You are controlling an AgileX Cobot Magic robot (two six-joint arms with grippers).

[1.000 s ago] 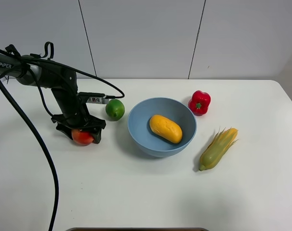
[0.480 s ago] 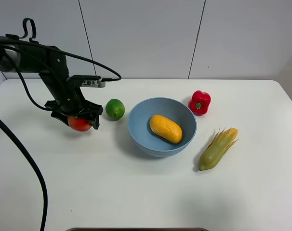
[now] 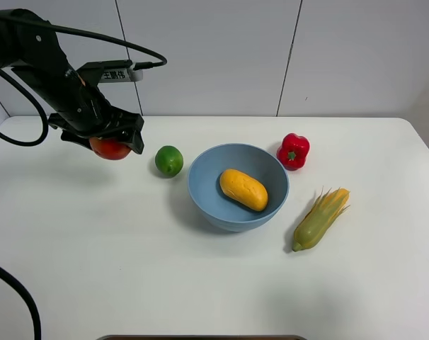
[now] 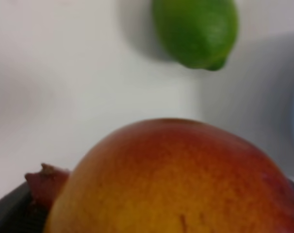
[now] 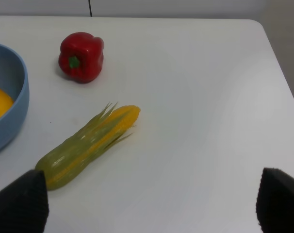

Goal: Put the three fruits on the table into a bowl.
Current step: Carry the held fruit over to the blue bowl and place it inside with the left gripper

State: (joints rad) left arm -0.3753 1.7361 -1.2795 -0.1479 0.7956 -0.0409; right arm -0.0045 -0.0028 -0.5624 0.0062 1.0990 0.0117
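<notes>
My left gripper (image 3: 110, 144) is shut on the red apple-like fruit (image 3: 110, 149) and holds it in the air above the white table (image 3: 200, 283), left of the lime. The fruit fills the lower half of the left wrist view (image 4: 176, 179). The green lime (image 3: 168, 161) lies on the table just left of the light-blue bowl (image 3: 207, 205); it also shows in the left wrist view (image 4: 196, 30). The orange-yellow mango (image 3: 243, 189) lies inside the bowl. My right gripper (image 5: 152, 213) shows only two dark fingertips (image 5: 18, 204), wide apart and empty, over the table's right side.
A red bell pepper (image 3: 294, 151) sits right of the bowl's far rim and shows in the right wrist view (image 5: 82, 57). A yellow-green corn cob (image 3: 320, 218) lies right of the bowl and shows in the right wrist view (image 5: 86, 148). The bowl's edge shows there too (image 5: 11, 116).
My left gripper has lifted the red fruit off the table and risen up and back. The lime, mango, bowl, pepper and corn have not moved.
</notes>
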